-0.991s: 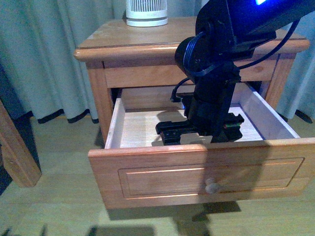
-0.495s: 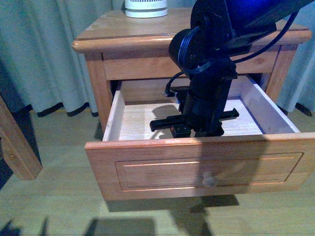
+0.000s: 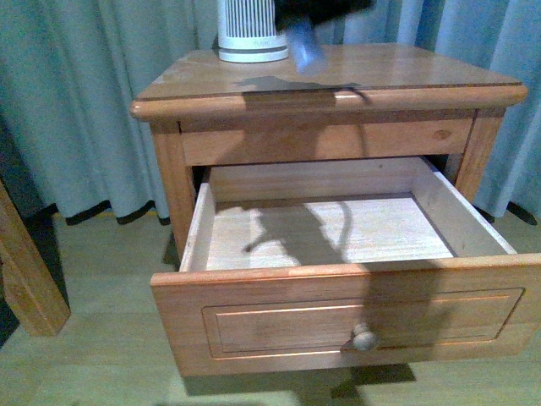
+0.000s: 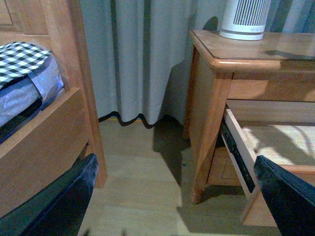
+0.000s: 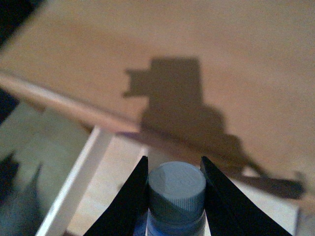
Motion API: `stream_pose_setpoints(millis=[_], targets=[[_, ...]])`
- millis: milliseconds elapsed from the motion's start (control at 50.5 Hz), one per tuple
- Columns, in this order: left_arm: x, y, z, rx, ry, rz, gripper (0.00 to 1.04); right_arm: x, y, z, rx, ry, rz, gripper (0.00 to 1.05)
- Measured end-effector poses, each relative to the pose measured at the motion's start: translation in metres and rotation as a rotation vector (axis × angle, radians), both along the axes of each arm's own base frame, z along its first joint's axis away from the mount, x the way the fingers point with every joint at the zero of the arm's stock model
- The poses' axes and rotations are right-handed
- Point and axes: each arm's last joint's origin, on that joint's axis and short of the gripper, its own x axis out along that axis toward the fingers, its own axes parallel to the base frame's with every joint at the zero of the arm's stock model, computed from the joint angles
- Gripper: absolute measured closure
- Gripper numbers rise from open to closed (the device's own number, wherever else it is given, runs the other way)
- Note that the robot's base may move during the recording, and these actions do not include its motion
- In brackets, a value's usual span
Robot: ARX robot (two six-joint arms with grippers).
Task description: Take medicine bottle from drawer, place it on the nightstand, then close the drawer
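nearest in the front view is the drawer (image 3: 338, 317), pulled well out with its round knob (image 3: 364, 337) facing the robot. its pale floor is bare apart from shadow, so the bottle is no longer in it. it probably stays open because closing comes last, and nothing is pushing it yet.

the left gripper (image 4: 179, 194) hangs low beside the nightstand's near corner, over the floor. its two dark fingers (image 4: 69, 201) are set wide apart and hold nothing. it seems parked there to stay out of the other arm's way, and it is well placed to reach the drawer front later.

further back and higher, the right gripper (image 5: 173, 169) has its jaws clamped on the medicine bottle (image 5: 176, 189), one finger on each side just under the ribbed cap. the bottle is upright, which suits setting it down on its base. the right wrist view looks down past the cap at the front edge of the nightstand (image 3: 406, 72), so the bottle is in the air above that edge and not yet over the middle of the top. in the front view it is only a pale blur near the upper border.

the gripper's shadow falls on open wood, a fair landing spot. at the back of the top stands a ribbed white cylinder (image 3: 252, 30), so the bottle should go in front of it. behind everything hangs a grey-green curtain (image 3: 76, 101).
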Motion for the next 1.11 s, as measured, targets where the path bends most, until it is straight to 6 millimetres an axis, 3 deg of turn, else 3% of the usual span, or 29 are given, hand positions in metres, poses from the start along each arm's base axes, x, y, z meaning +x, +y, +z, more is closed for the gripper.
stream_pose_setpoints(millis=[20,79,159,258,416,535,614,733,832,872,951,1011,1110], targets=[[0.0,0.0,0.0,0.0,0.0,0.0,0.07,0.0,0.0,0.003,0.001,-0.011,-0.002,0.78],[0.0,0.0,0.0,0.0,0.0,0.0,0.07,0.005,-0.008,0.038,-0.005,-0.13,-0.032,0.78],[0.0,0.0,0.0,0.0,0.0,0.0,0.07,0.019,-0.016,0.059,-0.029,-0.185,-0.076,0.78],[0.0,0.0,0.0,0.0,0.0,0.0,0.07,0.039,-0.021,0.059,-0.092,-0.182,-0.116,0.78],[0.0,0.0,0.0,0.0,0.0,0.0,0.07,0.091,-0.03,-0.019,-0.254,-0.078,-0.166,0.78],[0.0,0.0,0.0,0.0,0.0,0.0,0.07,0.102,-0.031,-0.031,-0.28,-0.096,-0.21,0.78],[0.0,0.0,0.0,0.0,0.0,0.0,0.07,0.104,-0.03,-0.029,-0.274,-0.124,-0.236,0.75],[0.0,0.0,0.0,0.0,0.0,0.0,0.07,0.106,-0.026,-0.032,-0.228,-0.133,-0.23,0.44],[0.0,0.0,0.0,0.0,0.0,0.0,0.07,0.106,-0.025,-0.031,-0.193,-0.141,-0.224,0.33],[0.0,0.0,0.0,0.0,0.0,0.0,0.07,0.105,-0.025,-0.026,-0.169,-0.154,-0.218,0.22],[0.0,0.0,0.0,0.0,0.0,0.0,0.07,0.101,-0.023,-0.01,-0.079,-0.216,-0.168,0.11],[0.0,0.0,0.0,0.0,0.0,0.0,0.07,0.091,-0.024,0.003,-0.008,-0.266,-0.133,0.05],[0.0,0.0,0.0,0.0,0.0,0.0,0.07,0.045,-0.031,0.035,0.078,-0.337,-0.084,0.07]])
